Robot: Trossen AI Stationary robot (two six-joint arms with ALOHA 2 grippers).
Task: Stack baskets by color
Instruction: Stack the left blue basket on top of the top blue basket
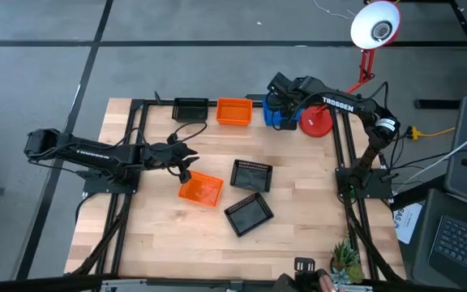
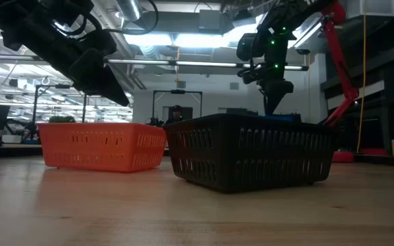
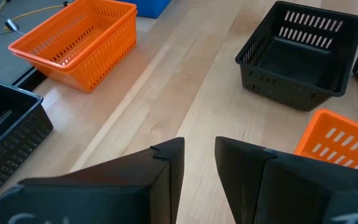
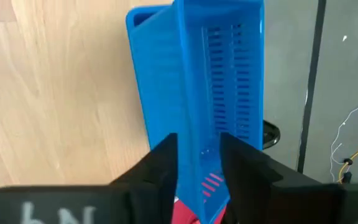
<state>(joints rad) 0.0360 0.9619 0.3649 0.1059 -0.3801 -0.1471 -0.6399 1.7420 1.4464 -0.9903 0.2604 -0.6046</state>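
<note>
slotted blue plastic basket [image 4: 210, 93] (rectangular, thin-walled) between right gripper [image 4: 199, 163] fingers

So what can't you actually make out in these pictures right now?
- Blue baskets, high view: the right gripper covers them, so how many are stacked is unclear.
- Right jaws, right wrist view: they straddle a blue wall; whether they touch it can't be told.
- Low view: the near black basket hides the baskets behind it.
- Left wrist view: the near orange basket is cut off by the picture edge.
- Left gripper: open over bare table.
</note>
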